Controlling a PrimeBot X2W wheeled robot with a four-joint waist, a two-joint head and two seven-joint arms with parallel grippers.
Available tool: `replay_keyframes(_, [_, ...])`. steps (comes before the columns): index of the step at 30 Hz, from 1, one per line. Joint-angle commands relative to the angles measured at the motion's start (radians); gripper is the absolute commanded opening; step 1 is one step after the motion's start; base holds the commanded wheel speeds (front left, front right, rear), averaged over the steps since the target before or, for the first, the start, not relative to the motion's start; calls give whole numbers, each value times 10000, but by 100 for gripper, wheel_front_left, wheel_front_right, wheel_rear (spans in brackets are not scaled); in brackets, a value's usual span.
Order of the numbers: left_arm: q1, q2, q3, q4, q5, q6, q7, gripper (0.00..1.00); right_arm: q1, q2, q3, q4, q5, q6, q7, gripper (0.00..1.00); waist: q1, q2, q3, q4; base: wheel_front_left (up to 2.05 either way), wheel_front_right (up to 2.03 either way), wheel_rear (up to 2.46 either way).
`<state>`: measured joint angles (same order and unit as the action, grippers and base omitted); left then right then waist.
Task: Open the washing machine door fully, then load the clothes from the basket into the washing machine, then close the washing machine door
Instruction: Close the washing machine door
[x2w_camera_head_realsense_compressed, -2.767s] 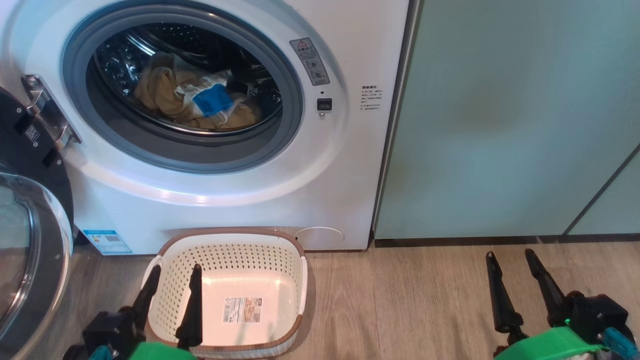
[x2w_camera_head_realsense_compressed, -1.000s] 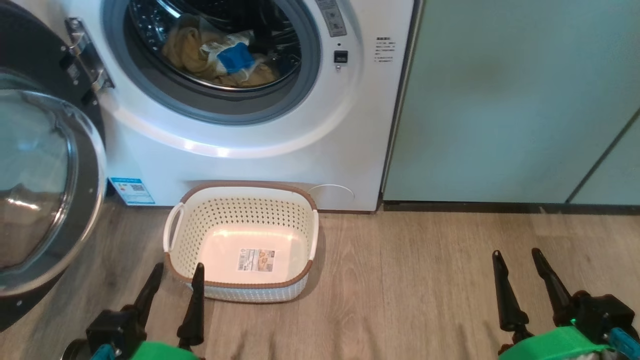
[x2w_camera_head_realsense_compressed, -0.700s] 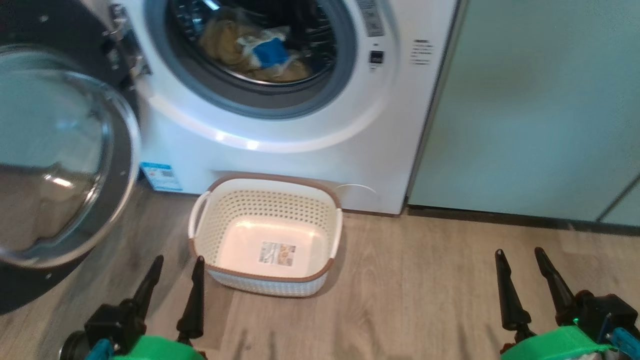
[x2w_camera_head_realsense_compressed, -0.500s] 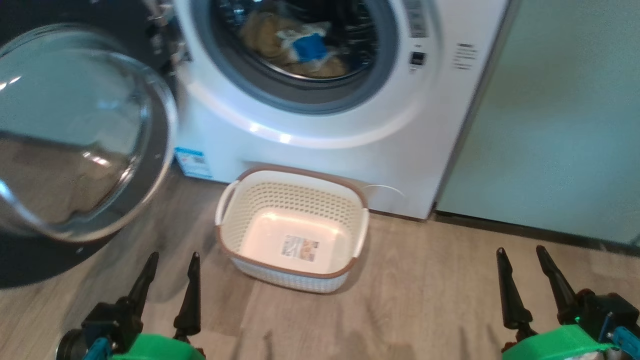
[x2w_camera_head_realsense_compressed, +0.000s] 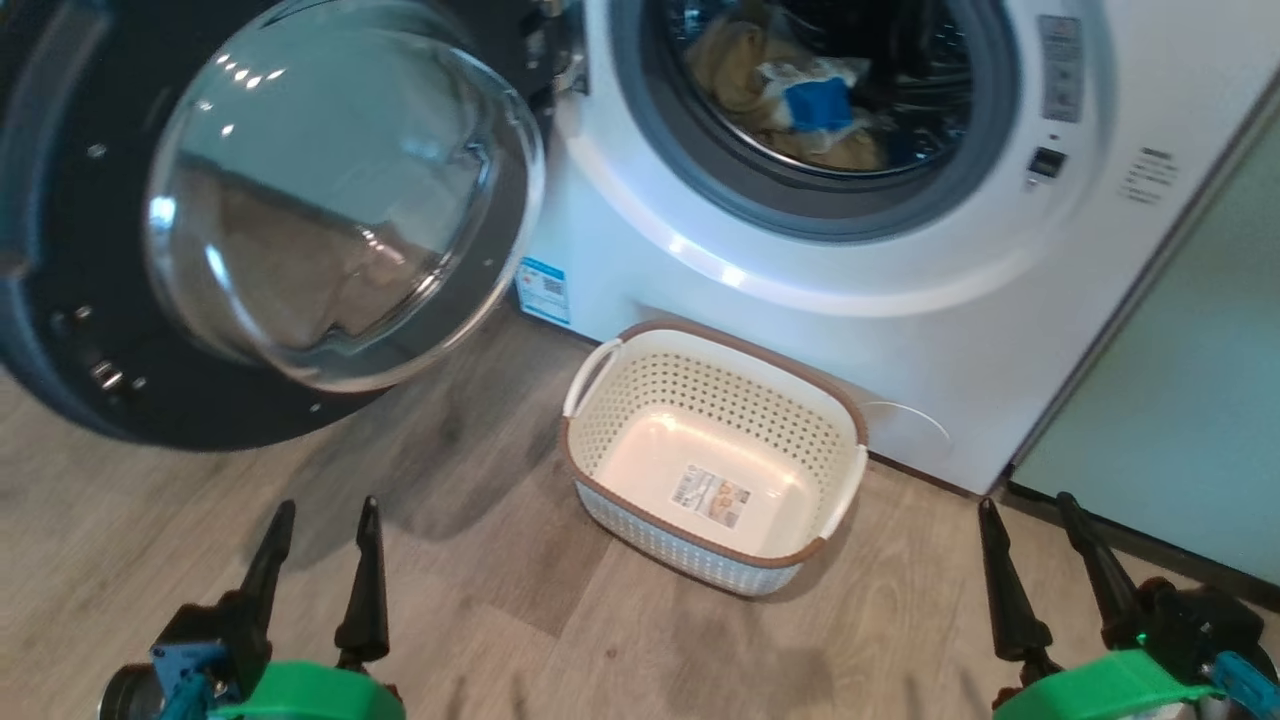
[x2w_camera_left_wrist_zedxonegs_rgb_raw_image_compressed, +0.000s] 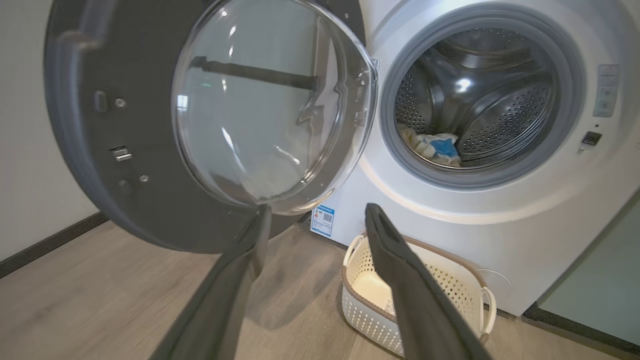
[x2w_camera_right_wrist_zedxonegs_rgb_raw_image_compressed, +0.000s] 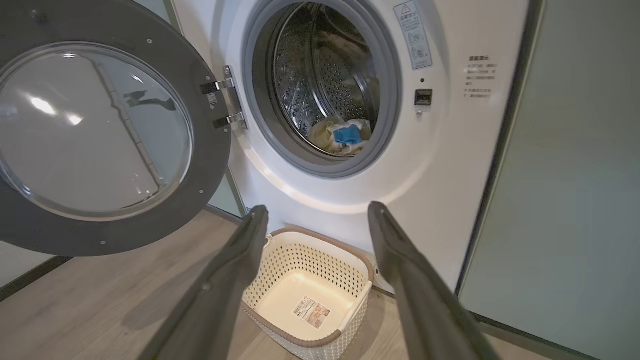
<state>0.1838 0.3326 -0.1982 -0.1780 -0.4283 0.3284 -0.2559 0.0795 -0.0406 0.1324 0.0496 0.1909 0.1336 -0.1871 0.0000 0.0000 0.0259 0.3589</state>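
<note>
Glossy black, the washing machine door (x2w_camera_head_realsense_compressed: 300, 220) stands swung wide at the left of the washing machine (x2w_camera_head_realsense_compressed: 800, 330). The clothes (x2w_camera_head_realsense_compressed: 790, 100) lie in its drum, and the basket (x2w_camera_head_realsense_compressed: 715, 340) on the floor is empty. Only closing seems left: the left gripper (x2w_camera_head_realsense_compressed: 328, 503), parted and empty like the right gripper (x2w_camera_head_realsense_compressed: 1027, 500), must reach the door's far edge.

The left tool (x2w_camera_head_realsense_compressed: 329, 503) and right tool (x2w_camera_head_realsense_compressed: 1026, 500) share long tapering black fingers (x2w_camera_head_realsense_compressed: 365, 590), black blocks and green collars.

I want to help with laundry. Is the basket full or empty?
Empty. The basket shows its bare floor and label, with nothing on them; the clothes lie inside the washing machine drum.
</note>
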Motion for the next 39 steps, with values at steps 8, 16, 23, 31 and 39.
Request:
replay_keyframes(8, [-308,-46,484,-338,189,-92,-58,100,-272,-96,244,-297,-46,-29,-20,100,0,0,15,302,0,0,0])
replay_keyframes(16, [-287,-156,589,-366,41,-321,-59,0,-324,-96,319,-245,-16,-29,-18,100,0,0,19,153,0,0,0])
replay_keyframes(23, [-256,-235,631,-384,127,-430,-59,0,-311,-96,281,-250,-22,-29,-16,100,0,0,24,122,0,0,0])
replay_keyframes(31, [-527,-280,825,-1048,197,-1014,-59,0,-285,-96,226,-251,-43,-29,-1,100,0,0,-44,198,0,0,0])
replay_keyframes(39, [-1813,-59,2008,-3050,-988,-2330,-40,0,-133,-96,182,-356,-73,-29,25,100,0,0,-169,505,0,0,0])
